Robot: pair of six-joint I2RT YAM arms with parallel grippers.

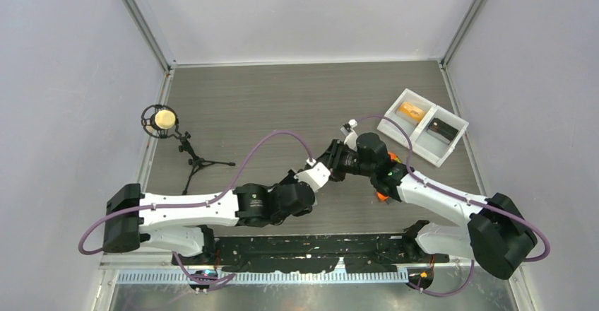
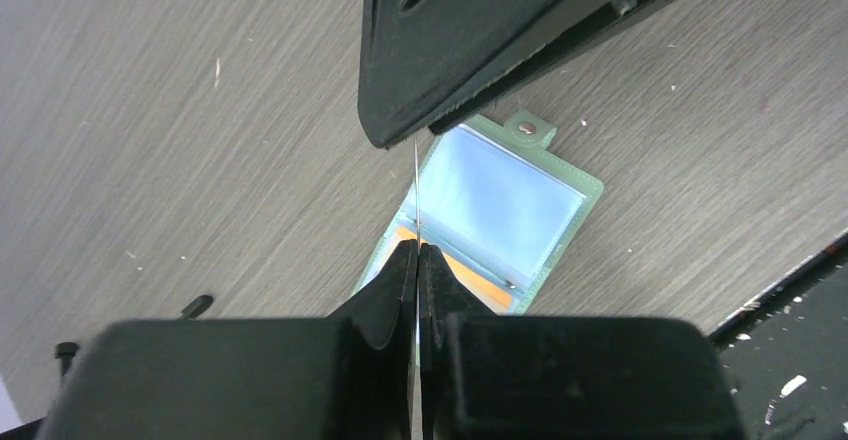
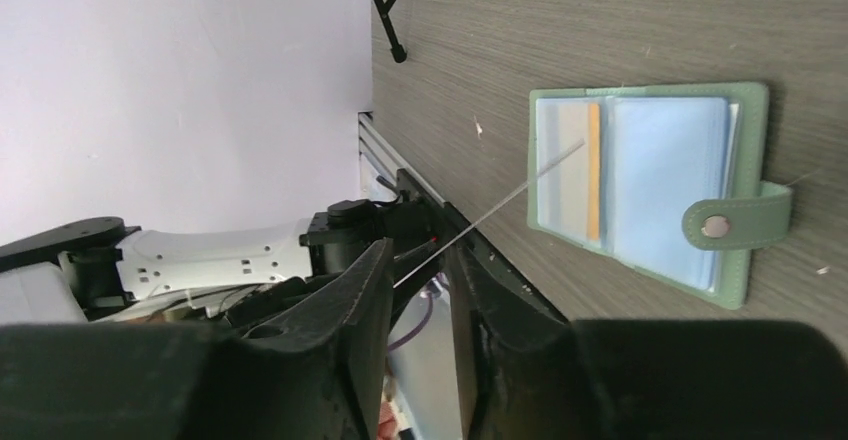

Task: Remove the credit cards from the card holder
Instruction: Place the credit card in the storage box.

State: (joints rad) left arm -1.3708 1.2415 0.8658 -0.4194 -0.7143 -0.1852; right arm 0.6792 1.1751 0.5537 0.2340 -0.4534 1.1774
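The card holder (image 2: 505, 205) lies open on the wood-grain table, sage-green with pale blue pockets, an orange card edge in one pocket, and a snap tab; the right wrist view shows the card holder (image 3: 660, 175) too. My left gripper (image 2: 417, 245) is shut on a thin credit card (image 2: 416, 185), seen edge-on as a fine line just above the holder. That credit card (image 3: 500, 203) runs between the fingers of my right gripper (image 3: 420, 250), which stands open with a gap on each side. From above, both grippers meet mid-table and hide the holder.
A white two-compartment tray (image 1: 408, 145) sits at the back right with an orange item (image 1: 412, 111) and a dark item (image 1: 441, 128). A microphone on a small tripod (image 1: 166, 120) stands at the left. A black mat (image 1: 304, 244) lines the near edge.
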